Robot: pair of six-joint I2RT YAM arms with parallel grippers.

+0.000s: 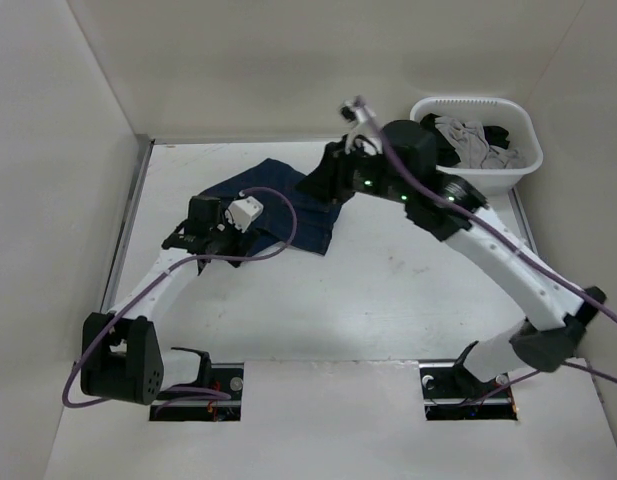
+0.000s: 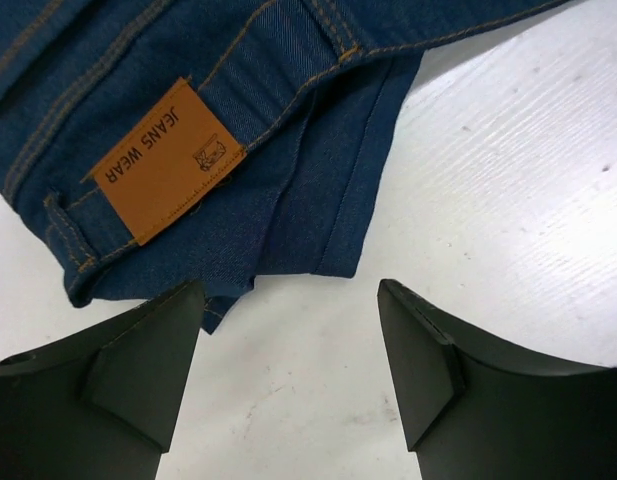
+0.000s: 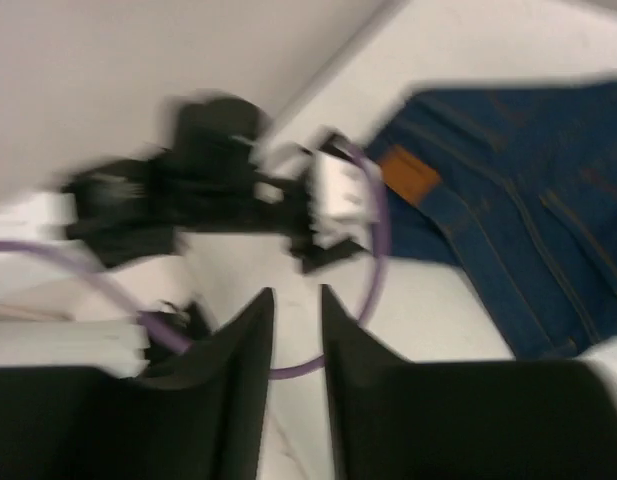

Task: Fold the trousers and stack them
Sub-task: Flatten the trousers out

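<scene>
Spread left claw (image 2: 290,300) is hovering at the jeans (image 2: 288,130) mid-fold, a pinch seemingly next; right claw (image 3: 296,300) is hanging nearly pressed together, empty.

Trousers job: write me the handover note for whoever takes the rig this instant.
Left gripper: open, empty, over bare table just off the waistband corner of the trousers.
Right gripper: almost closed, nothing in it, raised over the far side of the table; its view is blurred.
Trousers: a compact layered bundle at far left-centre, brown patch facing up. Neither arm holds them.
Done: no finished fold yet, as far as the layers show.
Left: finish the fold, tidy if needed, then stack; no stack is visible. The white basket at far right holds other garments.
</scene>
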